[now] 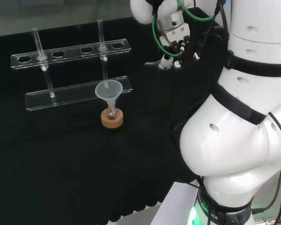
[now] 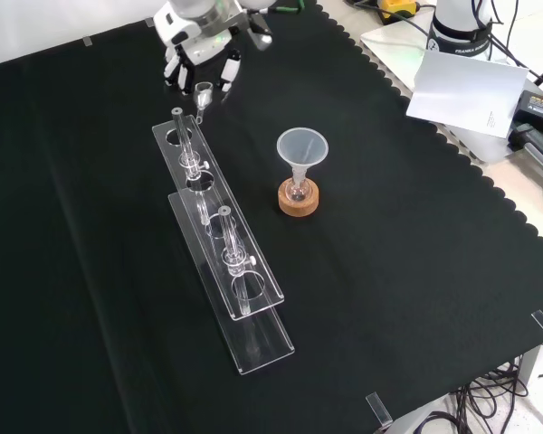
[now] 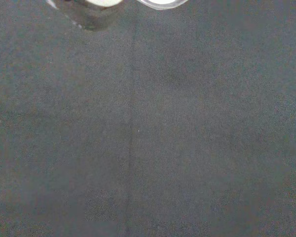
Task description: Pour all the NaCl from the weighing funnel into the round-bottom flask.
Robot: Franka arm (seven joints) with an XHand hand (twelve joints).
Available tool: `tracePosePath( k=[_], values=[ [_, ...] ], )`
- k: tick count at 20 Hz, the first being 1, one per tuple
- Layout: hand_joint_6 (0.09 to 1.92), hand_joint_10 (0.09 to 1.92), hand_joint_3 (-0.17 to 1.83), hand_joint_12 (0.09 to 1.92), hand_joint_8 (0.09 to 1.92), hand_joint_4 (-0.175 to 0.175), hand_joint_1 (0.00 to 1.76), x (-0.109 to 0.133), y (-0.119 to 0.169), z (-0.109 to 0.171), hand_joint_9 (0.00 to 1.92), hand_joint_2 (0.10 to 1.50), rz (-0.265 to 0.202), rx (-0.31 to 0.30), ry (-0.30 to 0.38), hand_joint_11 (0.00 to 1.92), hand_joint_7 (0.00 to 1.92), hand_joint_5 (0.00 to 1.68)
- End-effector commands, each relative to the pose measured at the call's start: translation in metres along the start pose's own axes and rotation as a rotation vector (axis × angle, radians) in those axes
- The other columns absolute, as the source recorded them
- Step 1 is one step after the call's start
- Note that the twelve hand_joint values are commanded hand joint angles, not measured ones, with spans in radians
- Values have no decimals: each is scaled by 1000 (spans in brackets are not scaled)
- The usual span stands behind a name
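A: Hand point(image 2: 199, 54) top left in front view, fingers curled around one small clear weighing funnel point(image 2: 202, 91).

B: One round-bottom flask point(image 2: 298, 191), one plastic funnel point(image 2: 302, 147), mid-frame. Contents hard to see.

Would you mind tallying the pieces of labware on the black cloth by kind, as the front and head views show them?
Clear rack: 1
Upright glass tubes in the rack: 0
Plastic funnel: 1
Small flask under the funnel: 1
Cork ring stand: 1
Small clear piece at the hand: 1
Total: 5
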State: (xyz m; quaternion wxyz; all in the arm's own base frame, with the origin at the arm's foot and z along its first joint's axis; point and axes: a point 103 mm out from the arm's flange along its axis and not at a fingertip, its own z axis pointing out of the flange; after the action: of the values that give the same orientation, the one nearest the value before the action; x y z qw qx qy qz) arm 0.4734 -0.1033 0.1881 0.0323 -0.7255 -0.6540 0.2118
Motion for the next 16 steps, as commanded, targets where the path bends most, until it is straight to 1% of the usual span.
tracePosePath(
  k=[1,7,16],
  values=[
    [323,386,-175,1052,687,175,1128,12,-41,-12,930,1037,16,-18,-34,792,514,1389],
    [324,383,-175,1050,689,175,1128,22,-69,-24,931,1037,21,-33,-51,793,511,1389],
    [327,378,-175,1047,690,175,1127,51,-114,-49,930,1038,22,-51,-97,796,503,1386]
  ],
)
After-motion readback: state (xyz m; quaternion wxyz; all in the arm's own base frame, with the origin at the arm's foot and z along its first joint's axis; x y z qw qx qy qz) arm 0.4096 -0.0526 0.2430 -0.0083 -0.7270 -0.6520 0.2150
